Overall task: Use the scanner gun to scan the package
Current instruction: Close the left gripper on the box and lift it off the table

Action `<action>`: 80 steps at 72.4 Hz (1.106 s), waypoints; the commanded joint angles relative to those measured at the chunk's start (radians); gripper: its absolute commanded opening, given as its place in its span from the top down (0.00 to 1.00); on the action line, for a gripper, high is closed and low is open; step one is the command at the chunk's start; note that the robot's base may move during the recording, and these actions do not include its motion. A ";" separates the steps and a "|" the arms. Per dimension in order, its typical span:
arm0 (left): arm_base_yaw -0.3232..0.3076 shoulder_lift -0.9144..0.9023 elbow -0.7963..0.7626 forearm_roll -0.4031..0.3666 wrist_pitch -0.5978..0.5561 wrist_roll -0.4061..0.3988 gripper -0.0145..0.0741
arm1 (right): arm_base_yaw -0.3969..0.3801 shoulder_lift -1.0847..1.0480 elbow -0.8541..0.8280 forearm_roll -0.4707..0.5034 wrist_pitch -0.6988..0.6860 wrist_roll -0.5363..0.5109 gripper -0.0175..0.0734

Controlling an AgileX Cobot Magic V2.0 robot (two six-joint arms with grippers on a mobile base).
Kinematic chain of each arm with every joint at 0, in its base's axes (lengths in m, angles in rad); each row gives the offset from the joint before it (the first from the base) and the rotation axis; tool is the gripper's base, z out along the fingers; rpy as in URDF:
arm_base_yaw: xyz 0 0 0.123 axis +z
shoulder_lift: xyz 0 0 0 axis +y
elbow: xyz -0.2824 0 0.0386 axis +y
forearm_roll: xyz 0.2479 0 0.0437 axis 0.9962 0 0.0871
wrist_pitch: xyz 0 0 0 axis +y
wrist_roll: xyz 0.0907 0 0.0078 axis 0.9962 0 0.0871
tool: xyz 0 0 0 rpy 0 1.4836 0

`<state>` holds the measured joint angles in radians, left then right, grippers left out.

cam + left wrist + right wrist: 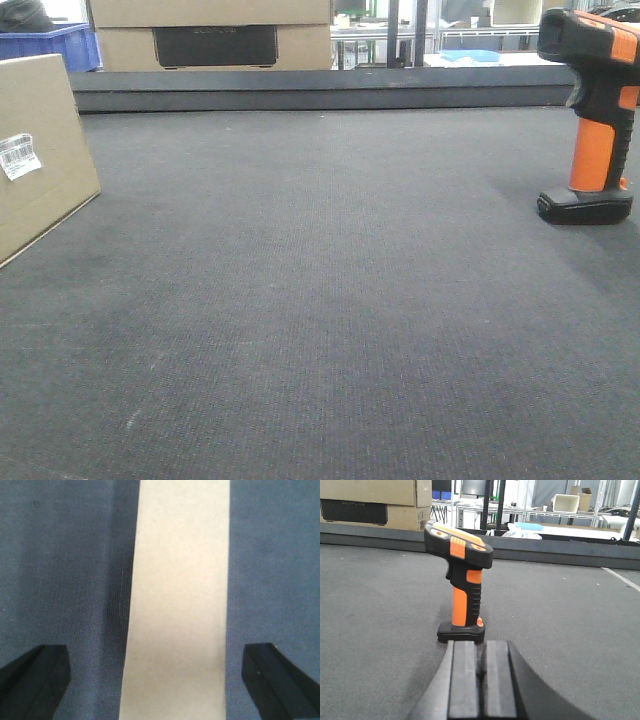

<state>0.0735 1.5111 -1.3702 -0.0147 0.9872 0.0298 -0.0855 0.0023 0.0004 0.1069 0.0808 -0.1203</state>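
Observation:
The package point(40, 150), a tan cardboard box with a white barcode label point(18, 155), stands on the dark mat at the far left. In the left wrist view I look straight down on its narrow top face point(177, 605). My left gripper point(157, 680) is open, with one black finger point(32, 680) on each side of the box and a gap to it on both sides. The scanner gun point(598, 120) stands upright on its black base at the right. My right gripper point(480, 672) is shut on nothing, low on the mat just in front of the scanner gun's point(462, 580) base.
Stacked cartons with a black panel point(212, 35) and a blue crate point(60, 45) stand beyond the raised black rail point(320, 90) at the mat's far edge. Tables and racks lie further back point(560, 525).

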 commanded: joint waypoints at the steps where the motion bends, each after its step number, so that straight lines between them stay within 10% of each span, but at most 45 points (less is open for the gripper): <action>1: -0.002 0.013 -0.007 -0.018 -0.007 0.015 0.16 | -0.001 -0.002 0.000 0.002 -0.021 0.000 0.99; 39: -0.002 0.116 -0.007 -0.028 0.012 0.022 0.19 | -0.001 -0.002 0.000 0.002 -0.021 0.000 0.99; 47: -0.002 0.116 -0.007 -0.028 0.012 0.022 0.37 | -0.001 -0.002 0.000 0.002 -0.021 0.000 0.99; 59: -0.002 0.116 -0.009 -0.028 0.011 0.022 0.94 | -0.001 -0.002 0.000 0.002 -0.021 0.000 0.99; 80: -0.023 0.114 -0.106 -0.165 0.081 -0.057 0.96 | -0.001 -0.002 0.000 0.002 -0.021 0.000 0.99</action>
<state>0.0695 1.6350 -1.4333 -0.1231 1.0533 0.0227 -0.0855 0.0023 0.0004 0.1069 0.0808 -0.1203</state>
